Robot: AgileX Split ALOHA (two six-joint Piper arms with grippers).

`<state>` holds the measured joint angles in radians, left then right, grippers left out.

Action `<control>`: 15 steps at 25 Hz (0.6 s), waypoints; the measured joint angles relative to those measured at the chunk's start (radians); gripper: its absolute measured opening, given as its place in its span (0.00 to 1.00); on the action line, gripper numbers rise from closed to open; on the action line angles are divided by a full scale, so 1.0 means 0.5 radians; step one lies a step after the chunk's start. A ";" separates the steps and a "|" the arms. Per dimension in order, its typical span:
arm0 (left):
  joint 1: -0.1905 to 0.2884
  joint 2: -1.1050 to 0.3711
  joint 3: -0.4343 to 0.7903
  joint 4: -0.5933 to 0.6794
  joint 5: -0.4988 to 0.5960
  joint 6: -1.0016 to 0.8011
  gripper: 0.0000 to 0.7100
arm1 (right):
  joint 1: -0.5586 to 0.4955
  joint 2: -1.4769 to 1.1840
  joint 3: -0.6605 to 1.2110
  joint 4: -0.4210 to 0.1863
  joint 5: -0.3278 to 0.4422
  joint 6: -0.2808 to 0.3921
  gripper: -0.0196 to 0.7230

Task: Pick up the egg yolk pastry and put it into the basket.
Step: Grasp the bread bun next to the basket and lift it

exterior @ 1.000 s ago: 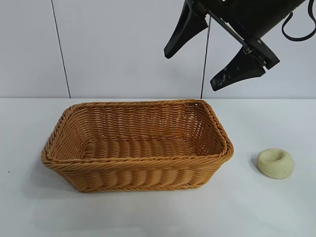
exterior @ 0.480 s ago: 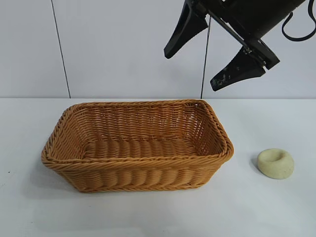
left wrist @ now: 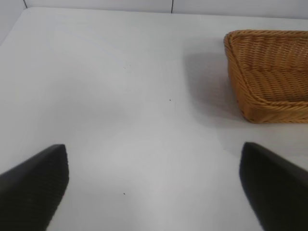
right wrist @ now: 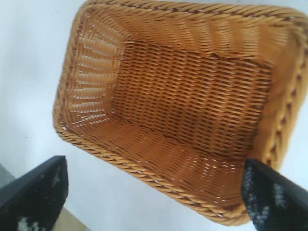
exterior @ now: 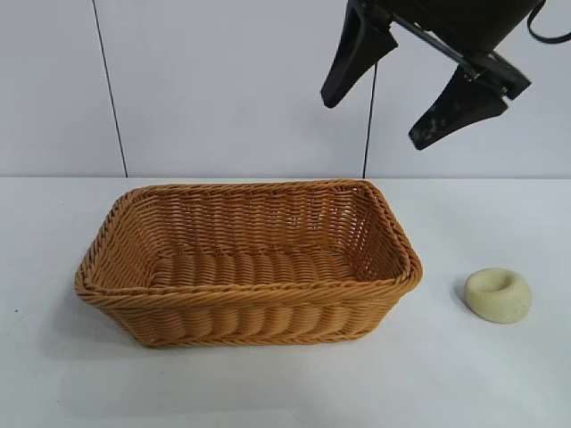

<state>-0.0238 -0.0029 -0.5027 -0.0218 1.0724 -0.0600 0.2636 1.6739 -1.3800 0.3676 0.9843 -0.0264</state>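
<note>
The egg yolk pastry (exterior: 498, 294), a small pale yellow puck with a dented top, lies on the white table to the right of the basket (exterior: 259, 323). The golden-brown wicker basket stands mid-table and holds nothing. My right gripper (exterior: 375, 123) hangs high above the basket's far right corner, open and empty. Its wrist view looks down into the basket (right wrist: 192, 91) between its fingers (right wrist: 36, 197); the pastry is out of that view. My left gripper (left wrist: 154, 185) is open and empty over bare table, with the basket's end (left wrist: 269, 72) off to one side.
The white table (exterior: 482, 374) runs around the basket on all sides. A white panelled wall (exterior: 223, 80) stands behind it.
My right gripper has moved a little to the right. The basket and the pastry have not moved.
</note>
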 joint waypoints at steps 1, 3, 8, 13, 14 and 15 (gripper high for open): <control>0.000 -0.002 0.000 0.000 0.000 0.000 0.98 | 0.000 0.000 -0.041 -0.123 0.042 0.084 0.96; 0.000 -0.002 0.000 0.000 0.000 0.000 0.98 | -0.011 0.000 -0.088 -0.382 0.114 0.205 0.96; 0.000 -0.002 0.000 0.000 0.000 0.000 0.98 | -0.147 0.008 -0.098 -0.579 0.226 0.280 0.96; 0.000 -0.002 0.000 0.000 0.000 0.000 0.98 | -0.312 0.038 -0.098 -0.586 0.240 0.278 0.96; 0.000 -0.002 0.000 0.000 0.000 0.000 0.98 | -0.341 0.052 -0.098 -0.589 0.248 0.277 0.96; 0.000 -0.002 0.000 0.000 0.000 0.000 0.98 | -0.361 0.070 -0.098 -0.589 0.257 0.270 0.96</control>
<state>-0.0238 -0.0038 -0.5027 -0.0218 1.0724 -0.0600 0.0830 1.7091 -1.4291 0.0731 1.1128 0.1083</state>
